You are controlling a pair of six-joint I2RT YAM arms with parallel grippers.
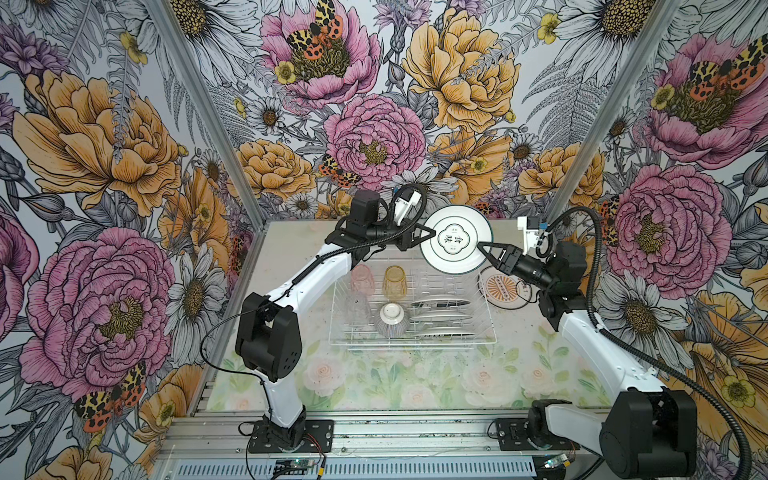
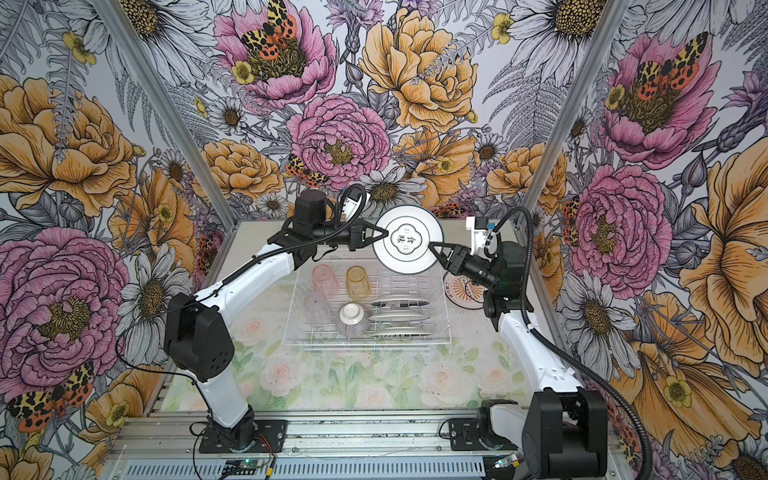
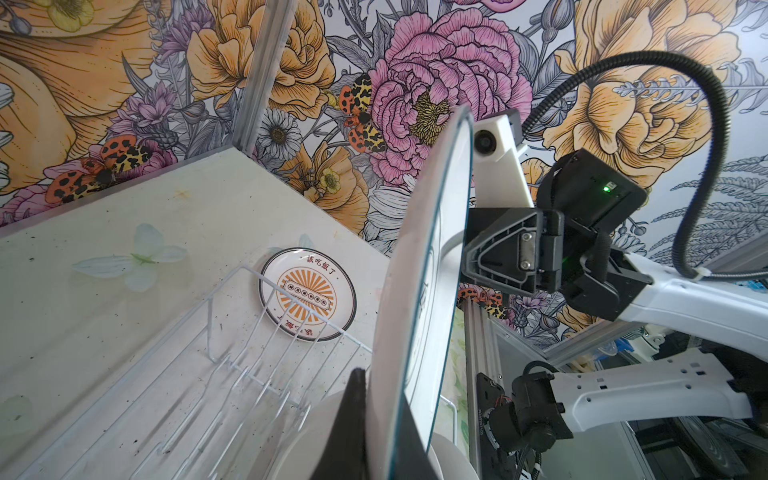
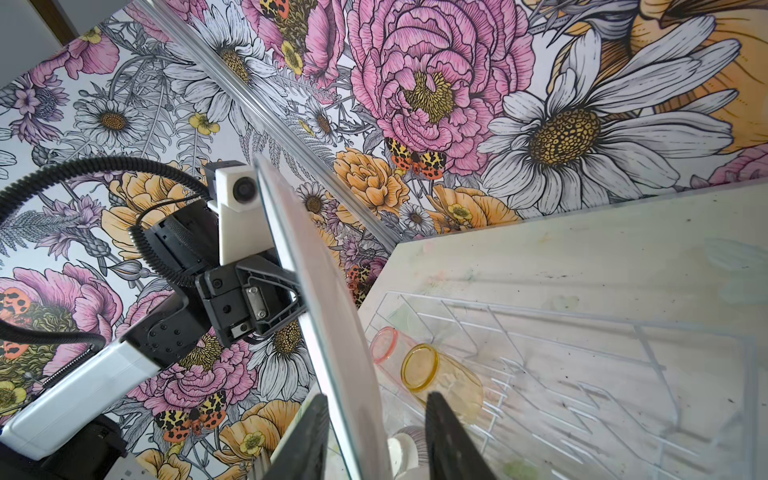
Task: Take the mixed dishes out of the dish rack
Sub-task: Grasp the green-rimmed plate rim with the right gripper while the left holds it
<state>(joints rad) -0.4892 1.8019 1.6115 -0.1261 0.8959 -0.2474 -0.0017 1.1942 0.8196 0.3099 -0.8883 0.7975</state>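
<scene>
**Top views.** The left gripper (image 1: pixel 430 233) pinches the left rim of a round white plate with a teal rim (image 1: pixel 455 240). The plate is held in the air above the far right corner of the white wire dish rack (image 1: pixel 415 343), with its face towards the camera. The right gripper (image 2: pixel 434 247) sits at the opposite rim. Inside the rack, a pink tumbler (image 1: pixel 362 279) and an amber tumbler (image 1: pixel 394 280) stand side by side at the far left. A clear tumbler (image 1: pixel 357 309) is nearer. A ribbed grey-purple bowl (image 1: pixel 391 319) sits upside down with its white foot up. Three white plates (image 1: pixel 440 318) stand on edge at the right. A round sunburst plate (image 1: pixel 505 289) lies flat on the table (image 1: pixel 415 382) just beside the rack, partly hidden by the right arm.

**Left wrist view.** The plate (image 3: pixel 419 291) appears edge-on, clamped between the two black fingers (image 3: pixel 355 415). The sunburst plate (image 3: pixel 307 293) lies beyond the rack's corner (image 3: pixel 232 316).

**Right wrist view.** The right gripper's (image 4: pixel 378 440) jaws are spread on either side of the plate's (image 4: pixel 320 316) rim. A gap shows between the rim and one finger (image 4: pixel 453 440).
</scene>
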